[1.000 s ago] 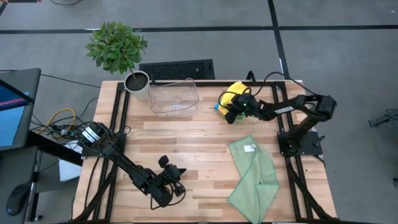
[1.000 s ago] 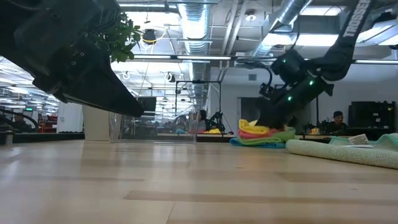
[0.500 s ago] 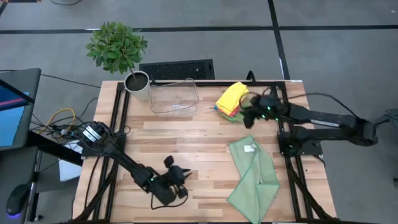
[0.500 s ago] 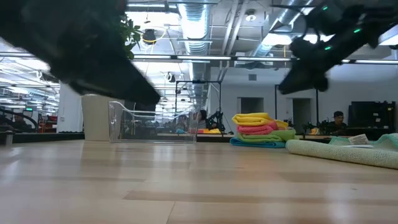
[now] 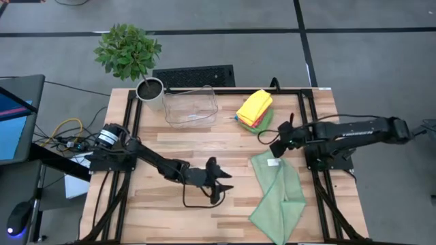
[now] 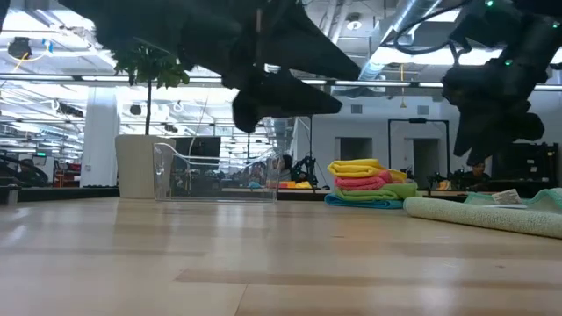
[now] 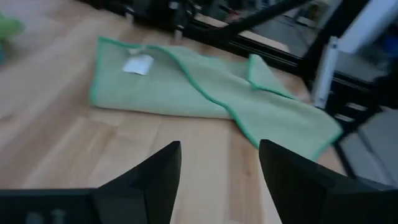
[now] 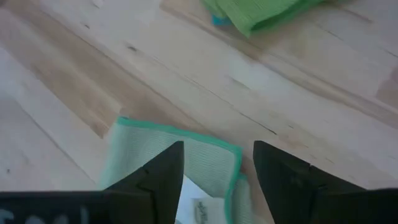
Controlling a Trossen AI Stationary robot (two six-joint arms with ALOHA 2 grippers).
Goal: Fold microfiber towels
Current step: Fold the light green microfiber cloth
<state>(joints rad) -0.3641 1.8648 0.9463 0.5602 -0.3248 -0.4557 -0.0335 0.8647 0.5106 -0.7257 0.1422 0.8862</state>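
pale sage towel lying long on the wooden table (image 5: 170, 146), both grippers spread, only the right one above it, holding nothing

the pale sage green towel (image 5: 278, 194) lies half-folded at the table's right front, its long axis running front to back and leaning slightly to the right, its white tag (image 5: 274, 162) at the far end; its near end is cut off by the high view's edge. the clear plastic bin (image 5: 191, 106) at the back holds nothing that can be made out. beside it to the right, the stack of folded towels (image 5: 255, 109) has yellow on top, with pink, green and blue edges below. the left gripper (image 5: 219, 185) hangs mid-table with fingers (image 7: 152, 180) apart; the right gripper (image 5: 281, 141) sits over the towel's tagged end, fingers (image 8: 155, 174) apart.
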